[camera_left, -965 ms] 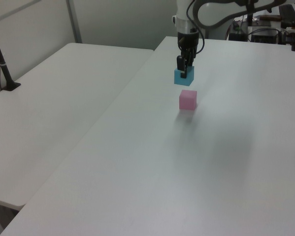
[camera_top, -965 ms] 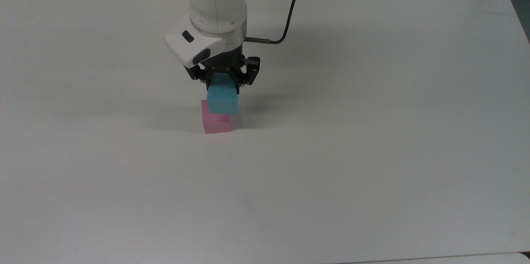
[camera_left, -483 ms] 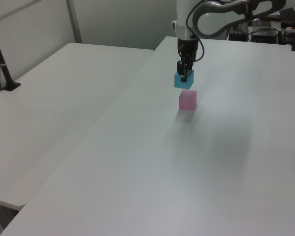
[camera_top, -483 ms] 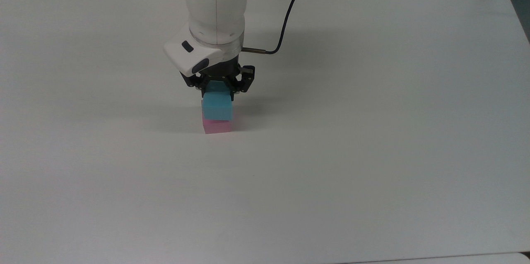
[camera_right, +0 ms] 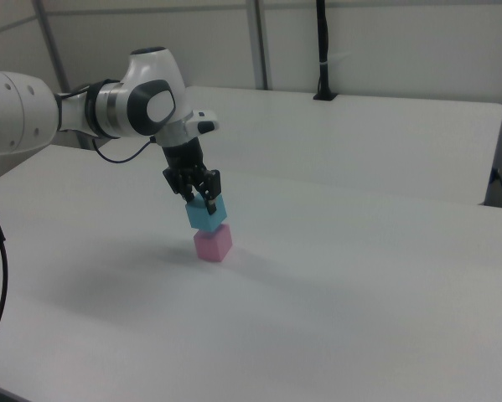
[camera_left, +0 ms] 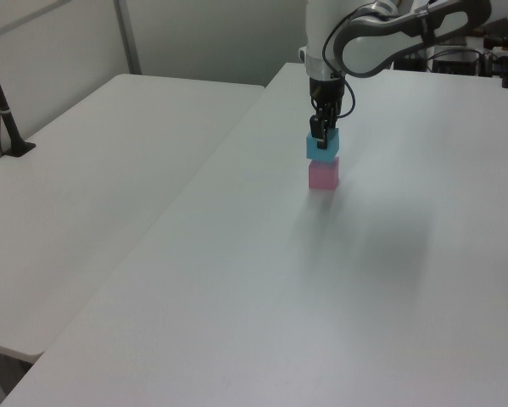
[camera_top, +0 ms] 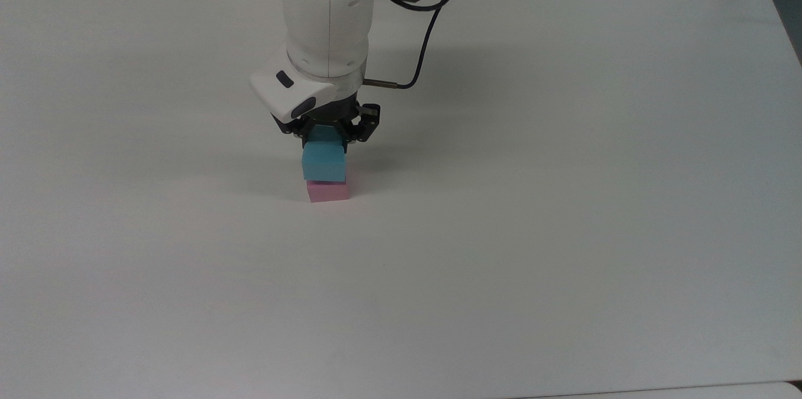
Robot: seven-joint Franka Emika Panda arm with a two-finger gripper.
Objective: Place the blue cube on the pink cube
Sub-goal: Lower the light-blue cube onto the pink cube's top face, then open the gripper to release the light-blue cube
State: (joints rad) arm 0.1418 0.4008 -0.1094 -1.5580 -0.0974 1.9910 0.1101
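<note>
Blue cube: the blue cube [camera_top: 323,161] sits directly above the pink one, its underside still a little above the pink top, with a small gap left. In the right view [camera_right: 206,216] it looks slightly turned against the cube below.
Pink cube: the pink cube [camera_top: 328,191] stands flat on the white table [camera_top: 564,198], near the middle of its width in the top view.
Gripper: the gripper [camera_top: 327,133] points straight down, its black fingers [camera_left: 320,136] closed against opposite sides of the blue cube's upper half, holding it.
Arm: the white arm [camera_top: 326,17] rises above the cubes, a black cable [camera_top: 426,42] looping off the wrist towards the top view's right.
Second table: another white table [camera_left: 92,178] stands beside the first, on the left view's left.
</note>
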